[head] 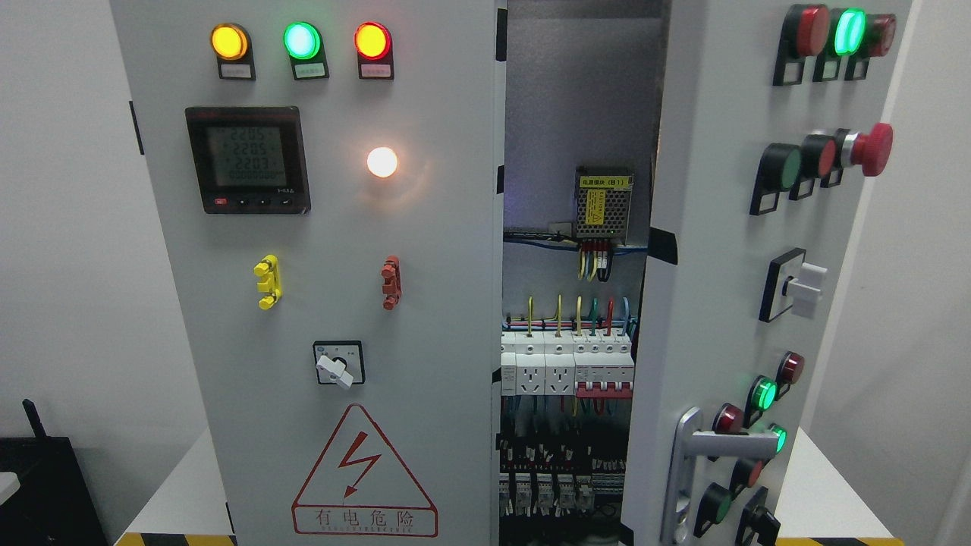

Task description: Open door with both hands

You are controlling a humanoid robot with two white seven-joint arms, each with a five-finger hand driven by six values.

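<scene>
White walls behind, cabinet on a counter. Right door at 3 o'clock stands ajar, handle at 5 o'clock. Neither of my hands shows, so can't tell what the fingers are doing. I'd grab the handle and swing wide, slowly.

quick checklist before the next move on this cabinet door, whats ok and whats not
1. Right door swung open: ok, wiring shows in the gap.
2. Left door open: not ok, it looks closed.
3. Door handle free to grasp: ok, nothing on it.
4. Robot hands in view: not ok, neither shows.
5. Breakers clear of the door's swing: ok, set back inside.
6. Red mushroom button untouched: ok.
</scene>
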